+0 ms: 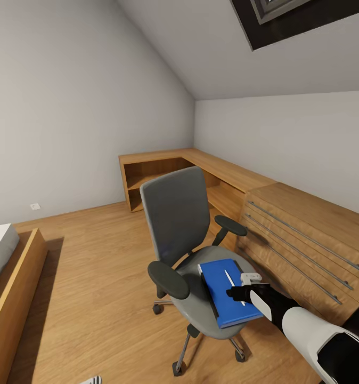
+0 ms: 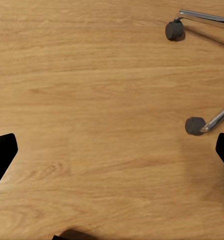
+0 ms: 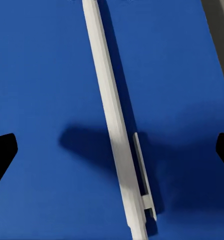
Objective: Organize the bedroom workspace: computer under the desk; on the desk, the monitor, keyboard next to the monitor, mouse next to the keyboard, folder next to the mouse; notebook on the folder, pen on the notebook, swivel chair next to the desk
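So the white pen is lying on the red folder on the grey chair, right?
Not quite: the folder is bright blue, not red, as the head view shows. The white pen does lie on it, on the seat of the grey swivel chair, with the right gripper open over the pen.

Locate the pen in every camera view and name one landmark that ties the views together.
Head view: the pen lies on the blue folder on the swivel chair's seat, just beside the right gripper.
Left wrist view: the pen is not in it; this picture has wooden floor and two chair castors.
Right wrist view: the pen runs lengthwise across the folder, between the open fingers.
Shared landmark: the folder, for head and right wrist; the chair, for head and left wrist.
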Robot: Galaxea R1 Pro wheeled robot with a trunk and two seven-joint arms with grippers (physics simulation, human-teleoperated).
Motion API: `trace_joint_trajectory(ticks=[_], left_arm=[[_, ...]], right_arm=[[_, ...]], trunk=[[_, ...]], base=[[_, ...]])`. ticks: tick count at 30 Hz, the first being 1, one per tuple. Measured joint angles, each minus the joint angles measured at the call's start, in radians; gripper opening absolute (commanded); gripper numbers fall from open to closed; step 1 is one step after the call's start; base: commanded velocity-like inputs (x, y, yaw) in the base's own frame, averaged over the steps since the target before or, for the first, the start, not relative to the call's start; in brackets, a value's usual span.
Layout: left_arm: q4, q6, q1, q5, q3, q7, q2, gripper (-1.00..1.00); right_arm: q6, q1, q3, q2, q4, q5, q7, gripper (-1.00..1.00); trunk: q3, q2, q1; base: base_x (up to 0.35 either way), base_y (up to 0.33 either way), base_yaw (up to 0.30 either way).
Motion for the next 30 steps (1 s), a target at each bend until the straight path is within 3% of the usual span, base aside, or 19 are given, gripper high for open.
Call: trace_joint_trajectory(ticks=[5, 9, 24, 30], left_arm=[[0.000, 0.000, 0.000, 0.000, 0.000, 0.001, 0.000, 1.00], [0.000, 0.000, 0.000, 0.000, -0.001, 0.002, 0.000, 1.00], [0.000, 0.000, 0.000, 0.000, 0.000, 0.002, 0.000, 1.00], [0.000, 0.000, 0.000, 0.000, -0.002, 0.002, 0.000, 1.00]], right_arm=[[0.000, 0.001, 0.000, 0.000, 0.000, 0.000, 0.000, 1.00], [0.000, 0.000, 0.000, 0.000, 0.000, 0.000, 0.000, 1.00], [0.000, 0.000, 0.000, 0.000, -0.001, 0.001, 0.000, 1.00], [0.000, 0.000, -0.002, 0.000, -0.002, 0.003, 0.000, 1.00]], trunk=[[0.000, 0.000, 0.000], [-0.012, -0.028, 0.015], [-0.013, -0.028, 0.015], [-0.028, -0.063, 0.034]], base=[[0.000, 0.000, 0.000], [0.000, 0.000, 0.000], [0.000, 0.000, 0.000], [0.000, 0.000, 0.000]])
